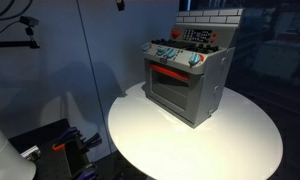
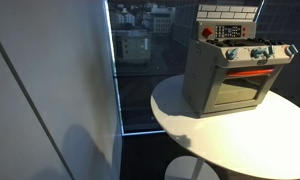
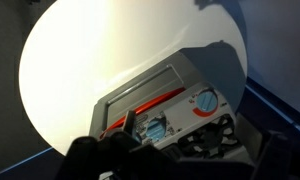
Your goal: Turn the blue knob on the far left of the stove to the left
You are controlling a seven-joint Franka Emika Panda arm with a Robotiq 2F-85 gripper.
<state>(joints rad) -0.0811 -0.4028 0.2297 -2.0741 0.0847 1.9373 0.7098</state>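
Gripper (image 3: 112, 155) all blk, matte, rounded bulky shapes, v. blurry.

Blue knob (image 2: 233, 55) too small to read setting. Claw (image 3: 118, 155) dark, blurred, bottom edge; covers stove (image 3: 175, 95) lower part. Worktop (image 2: 195, 115) cropped right.

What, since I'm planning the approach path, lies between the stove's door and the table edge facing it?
Nothing: in both exterior views that stretch of table before the stove is bare.

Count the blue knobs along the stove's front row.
4 can be made out in an exterior view: the left-end blue knob, two middle knobs and a right-end knob, all above the red door handle. The picture is small, so another may go unseen.
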